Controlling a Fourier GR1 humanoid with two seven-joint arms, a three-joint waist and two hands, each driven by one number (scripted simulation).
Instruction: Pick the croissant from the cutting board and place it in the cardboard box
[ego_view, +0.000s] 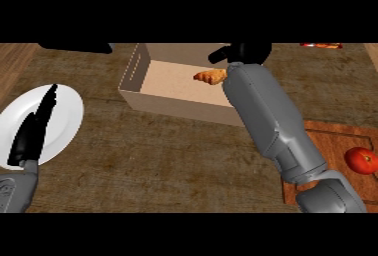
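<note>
Head view of a brown wooden surface (170, 150). The cardboard box (173, 102) stands at the far edge of the surface, near its middle, open side up. The croissant (210, 76) is over the box's interior, near the box's right wall, just beside the grey forearm of the right robot hand (244, 51); whether it rests on the box floor or is held above it cannot be told. The right robot hand reaches over the box's far right corner with fingers curled; whether they pinch the croissant cannot be told, since the wrist hides the contact. The cutting board (325, 137) lies at the right edge of the surface, partly covered by the right forearm, and bears a red tomato (362, 160). A white plate (63, 117) sits near the left edge; the left robot hand (33, 135) shows over it, fingers straight and pressed together, pointing toward the far edge. A red-and-orange item (321, 45) lies at the far right corner.
</note>
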